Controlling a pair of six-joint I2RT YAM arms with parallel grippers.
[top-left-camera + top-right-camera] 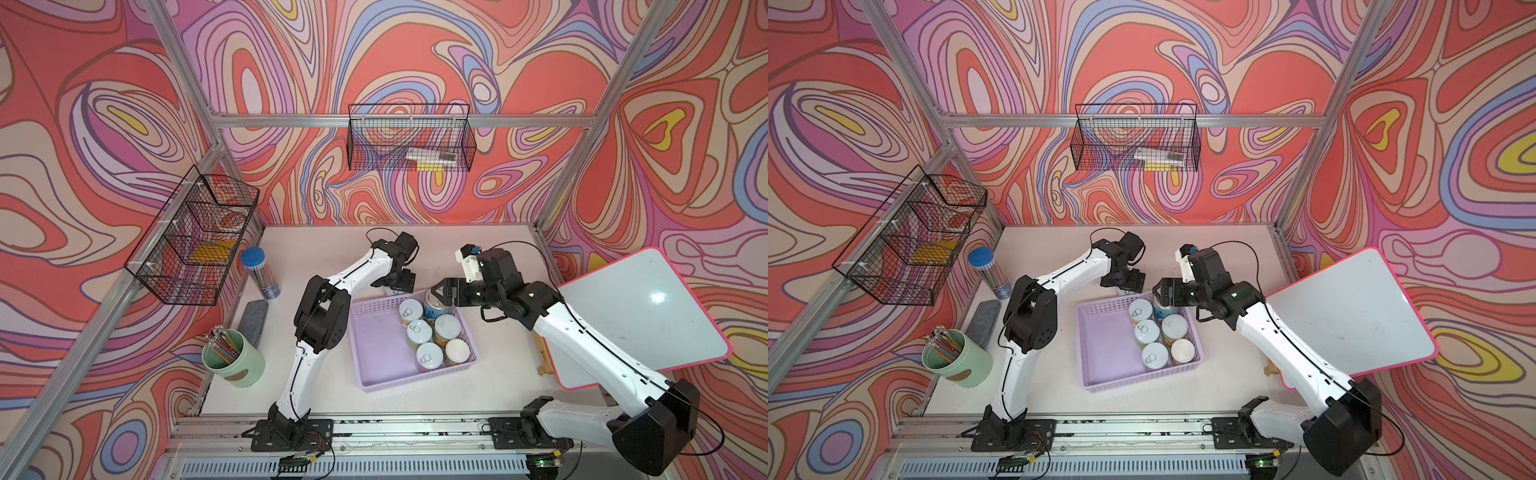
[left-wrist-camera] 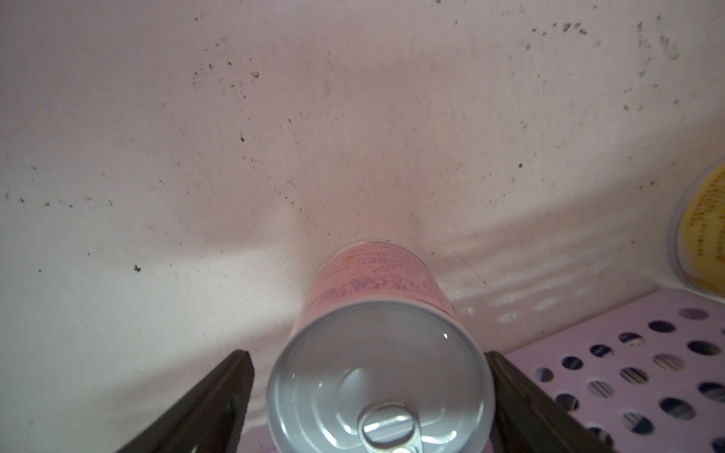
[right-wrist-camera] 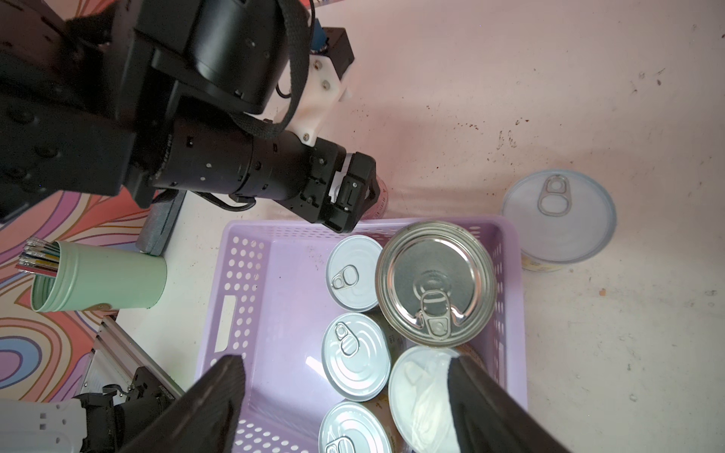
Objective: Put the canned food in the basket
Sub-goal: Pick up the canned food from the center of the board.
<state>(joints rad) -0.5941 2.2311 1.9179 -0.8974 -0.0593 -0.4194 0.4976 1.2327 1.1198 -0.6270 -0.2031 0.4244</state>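
The fingers of the left gripper (image 2: 368, 355) stand open around the pink-label can (image 2: 376, 282). The fingers of the right gripper (image 3: 345, 359) are wide apart and empty, with the blue-label can (image 1: 435, 311) just beyond them.

Pink-labelled can (image 2: 368, 282) mostly hidden beneath the left gripper (image 1: 395, 289) in both top views

basket (image 1: 374, 345): on the table (image 1: 324, 249), at its middle
small cans (image 1: 419, 331): five inside the basket, along its right side
big can (image 1: 434, 312): in the basket's far right corner
lone can (image 2: 372, 282): on the table, just behind the basket
last can (image 3: 559, 215): on the table, just outside that corner
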